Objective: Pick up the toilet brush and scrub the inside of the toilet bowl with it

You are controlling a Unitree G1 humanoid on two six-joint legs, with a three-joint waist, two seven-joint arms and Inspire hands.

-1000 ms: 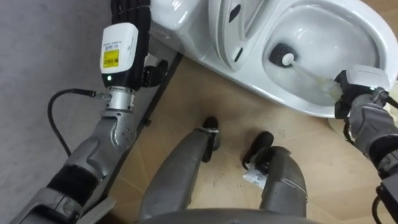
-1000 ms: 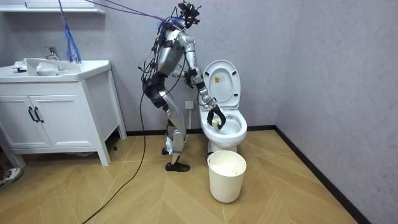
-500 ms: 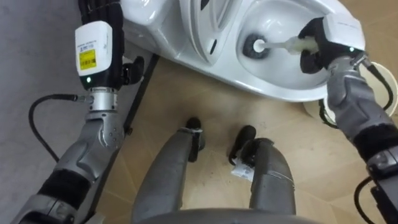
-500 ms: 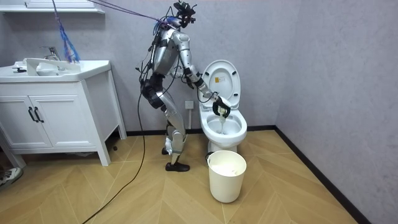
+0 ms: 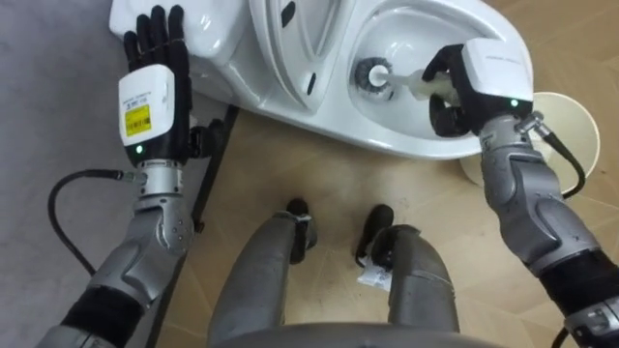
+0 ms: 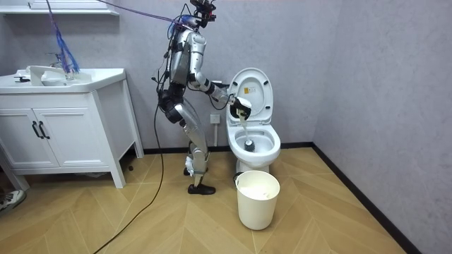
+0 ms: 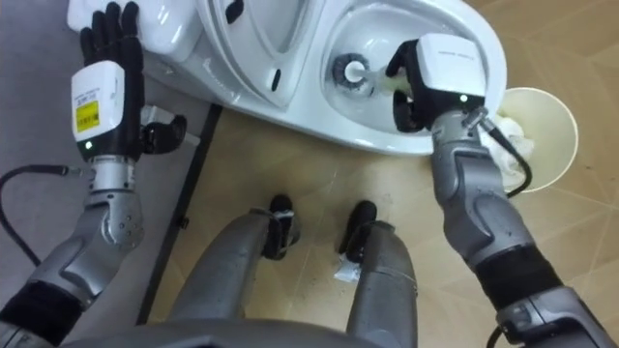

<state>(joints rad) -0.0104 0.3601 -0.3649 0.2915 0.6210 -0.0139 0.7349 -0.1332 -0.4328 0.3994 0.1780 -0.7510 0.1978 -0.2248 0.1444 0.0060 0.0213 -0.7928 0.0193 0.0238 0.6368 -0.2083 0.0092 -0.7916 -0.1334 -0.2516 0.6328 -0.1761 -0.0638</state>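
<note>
Right hand point(image 5: 484, 77) is curled round the pale handle of the toilet brush point(image 5: 375, 75), gripping it over the near rim of the toilet bowl point(image 5: 387, 145). The handle slants from the fist down towards the middle of the bowl, so the dark bristle head sits at the bottom, right by the drain opening. That low spot is where scrubbing counts most. Holding the handle at the rim also seems meant to keep the hand itself above the water and clear of the porcelain.

The seat and lid point(image 5: 300, 48) stand raised at the back edge of the bowl, which leaves the whole basin open to the brush.

The left hand point(image 5: 153, 68) is idle, fingers straight and holding nothing, up by the outer corner of the tank point(image 5: 218, 34). Whether it touches the tank I cannot tell.

In the room view the robot stands upright beside the toilet, and a white bin point(image 6: 257, 199) stands on the floor just in front of the bowl.

The brushing looks under way, not finished.
</note>
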